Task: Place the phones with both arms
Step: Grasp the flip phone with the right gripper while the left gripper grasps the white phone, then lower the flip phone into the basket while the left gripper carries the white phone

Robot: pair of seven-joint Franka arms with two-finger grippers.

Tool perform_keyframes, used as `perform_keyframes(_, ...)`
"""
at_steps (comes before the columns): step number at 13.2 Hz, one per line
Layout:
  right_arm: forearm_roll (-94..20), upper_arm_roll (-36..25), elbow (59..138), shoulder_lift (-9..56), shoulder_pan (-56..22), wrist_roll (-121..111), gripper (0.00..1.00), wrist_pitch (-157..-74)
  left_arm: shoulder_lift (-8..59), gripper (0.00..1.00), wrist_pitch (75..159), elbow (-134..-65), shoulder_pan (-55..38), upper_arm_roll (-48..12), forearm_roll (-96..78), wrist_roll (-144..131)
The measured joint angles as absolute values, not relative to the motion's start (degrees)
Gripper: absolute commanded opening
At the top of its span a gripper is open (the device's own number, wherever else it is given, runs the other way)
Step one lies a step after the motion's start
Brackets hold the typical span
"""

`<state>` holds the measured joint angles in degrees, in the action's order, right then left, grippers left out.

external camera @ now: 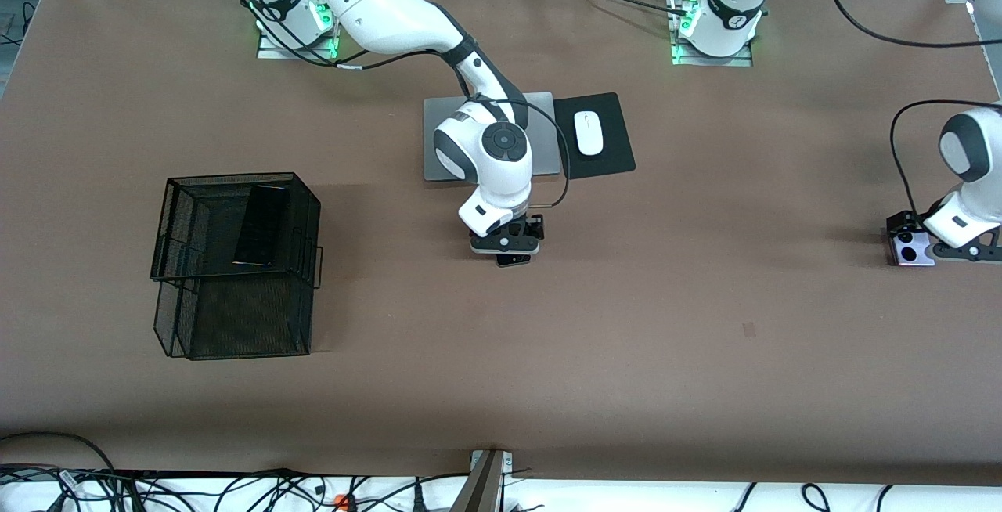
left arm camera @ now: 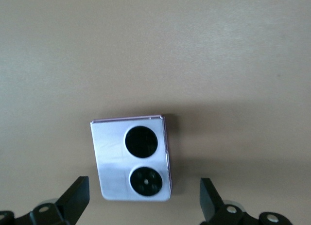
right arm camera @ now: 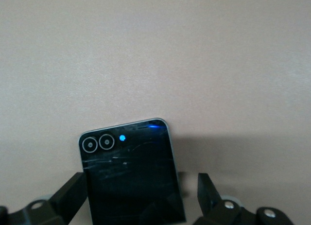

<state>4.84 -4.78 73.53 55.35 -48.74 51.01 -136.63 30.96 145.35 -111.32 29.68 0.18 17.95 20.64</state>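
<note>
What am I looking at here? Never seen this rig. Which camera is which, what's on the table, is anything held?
Two white robot arms are bolted to a brown table. The big picture looks down from a high camera facing them; the two small ones come from cameras on each arm's wrist.

On the table: a black mesh basket with a slim black phone in its upper tier, a grey laptop, and a white mouse on a black pad.

The right pincer is open over a small black folded phone lying on the table. The left pincer, at its own end of the table, is open over a lilac-white phone. Neither holds anything yet.
</note>
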Motion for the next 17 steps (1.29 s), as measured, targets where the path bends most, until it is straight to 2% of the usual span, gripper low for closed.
perform_keyframes(5, 4.8, -4.7, 73.5, 55.4, -48.8, 51.0, 1.00, -136.7, 35.4, 1.00, 145.3, -105.9, 31.0, 0.0, 10.8, 25.4)
perform_keyframes(11, 4.8, -3.9, 73.5, 55.5, -49.0, 50.8, 1.00, -136.7, 39.4, 1.00, 145.3, -103.2, 32.6, 0.0, 7.9, 28.6)
perform_keyframes(12, 4.8, -3.9, 73.5, 55.6, -49.0, 50.8, 1.00, -136.7, 39.7, 0.94, 145.3, -103.0, 32.6, -0.1, 7.9, 28.6)
perform_keyframes(13, 4.9, -3.9, 73.5, 55.8, -49.0, 50.8, 1.00, -136.7, 39.8, 0.75, 145.3, -103.0, 32.6, -0.1, 7.9, 28.6)
perform_keyframes(14, 4.9, -3.9, 73.5, 56.0, -49.0, 50.8, 0.99, -136.7, 39.8, 0.62, 145.3, -102.9, 32.6, -0.2, 7.9, 28.6)
perform_keyframes(15, 4.9, -3.9, 73.5, 56.1, -49.0, 50.8, 0.79, -136.7, 39.8, 0.56, 145.2, -102.9, 32.6, -0.2, 7.8, 28.6)
perform_keyframes(16, 4.9, -3.9, 73.5, 56.1, -49.0, 50.8, 0.49, -136.7, 39.7, 0.54, 145.0, -102.8, 32.6, -0.3, 7.8, 28.7)
perform_keyframes(17, 5.0, -3.9, 73.5, 56.0, -49.0, 50.8, 0.27, -136.7, 39.7, 0.50, 145.0, -102.7, 32.6, -0.3, 7.8, 28.7)
